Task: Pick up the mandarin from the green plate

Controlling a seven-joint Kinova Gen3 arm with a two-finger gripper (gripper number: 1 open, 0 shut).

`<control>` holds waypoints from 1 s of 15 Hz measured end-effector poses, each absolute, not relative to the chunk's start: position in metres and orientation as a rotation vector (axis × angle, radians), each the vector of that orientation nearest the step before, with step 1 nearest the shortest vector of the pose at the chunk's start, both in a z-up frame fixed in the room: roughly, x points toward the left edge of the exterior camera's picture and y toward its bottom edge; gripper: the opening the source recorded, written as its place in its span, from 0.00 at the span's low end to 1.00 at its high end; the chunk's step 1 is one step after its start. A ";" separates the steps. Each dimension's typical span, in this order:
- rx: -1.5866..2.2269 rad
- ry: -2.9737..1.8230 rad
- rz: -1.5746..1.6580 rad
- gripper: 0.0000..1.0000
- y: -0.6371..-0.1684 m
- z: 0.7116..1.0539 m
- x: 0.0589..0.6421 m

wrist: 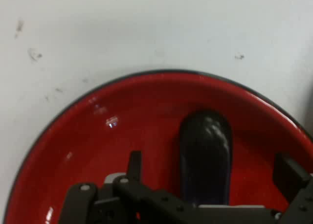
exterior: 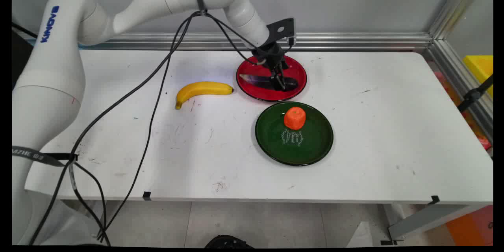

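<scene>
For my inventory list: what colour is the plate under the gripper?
Red with a dark rim, clearest in the hand view.

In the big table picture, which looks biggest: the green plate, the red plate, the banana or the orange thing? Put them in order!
1. green plate
2. red plate, though it sits farther away
3. banana
4. orange thing

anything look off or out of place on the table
Nothing is spilled or broken. An eggplant lies across the red plate, under the tool. The orange piece sits on the green plate; the banana lies straight on the table, which is scuffed.
</scene>
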State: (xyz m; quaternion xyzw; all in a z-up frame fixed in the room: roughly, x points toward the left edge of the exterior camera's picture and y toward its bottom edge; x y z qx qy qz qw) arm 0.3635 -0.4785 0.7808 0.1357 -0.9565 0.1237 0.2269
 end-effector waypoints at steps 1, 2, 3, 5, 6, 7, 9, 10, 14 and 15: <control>0.371 -2.630 0.350 1.00 -0.480 0.785 0.360; 0.367 -2.627 0.356 1.00 -0.480 0.788 0.358; 0.360 -2.621 0.364 1.00 -0.481 0.794 0.354; 0.350 -2.610 0.374 1.00 -0.481 0.805 0.347; 0.348 -2.604 0.378 1.00 -0.481 0.811 0.342; 0.350 -2.599 0.379 1.00 -0.479 0.818 0.338; 0.358 -2.594 0.371 1.00 -0.475 0.827 0.332; 0.366 -2.592 0.360 1.00 -0.471 0.833 0.329; 0.396 -2.593 0.301 1.00 -0.450 0.849 0.320; 0.407 -2.594 0.276 1.00 -0.441 0.854 0.317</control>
